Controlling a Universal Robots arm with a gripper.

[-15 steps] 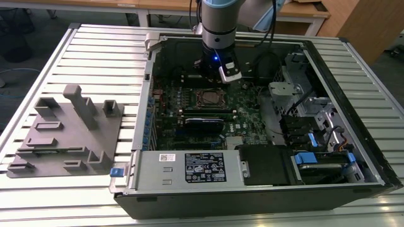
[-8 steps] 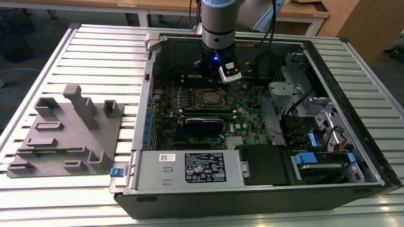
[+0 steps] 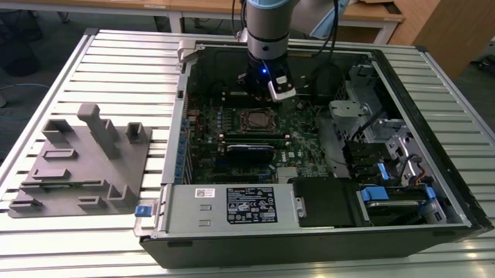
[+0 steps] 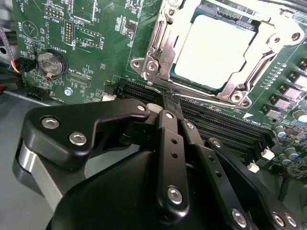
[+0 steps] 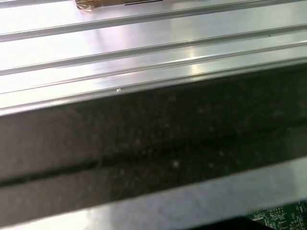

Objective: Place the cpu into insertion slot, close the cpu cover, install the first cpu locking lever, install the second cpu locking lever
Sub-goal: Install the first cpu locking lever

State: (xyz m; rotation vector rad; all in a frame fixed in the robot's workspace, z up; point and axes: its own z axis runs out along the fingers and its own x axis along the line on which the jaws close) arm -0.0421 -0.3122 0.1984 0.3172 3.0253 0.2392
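Observation:
In the second wrist view the cpu [image 4: 216,50] lies flat in the insertion slot [image 3: 255,120], its pale metal top showing through the cut-out of the cpu cover [image 4: 236,87], which is down over it. A thin wire locking lever [image 4: 206,99] runs along the socket's side nearest the gripper. My gripper [image 4: 171,97] is shut, its black fingers [image 4: 168,129] pressed together with the tips right at that lever, nothing visibly held between them. In the exterior view the gripper [image 3: 261,90] hangs inside the open computer case, just behind the socket.
Long black memory slots [image 4: 230,124] lie between the gripper and the socket. A coin battery [image 4: 50,62] sits on the board. The power supply [image 3: 251,204] fills the case's front, and a drive bracket [image 3: 352,110] stands on the exterior view's right. A grey fixture [image 3: 85,162] rests on the slatted table [image 5: 144,48].

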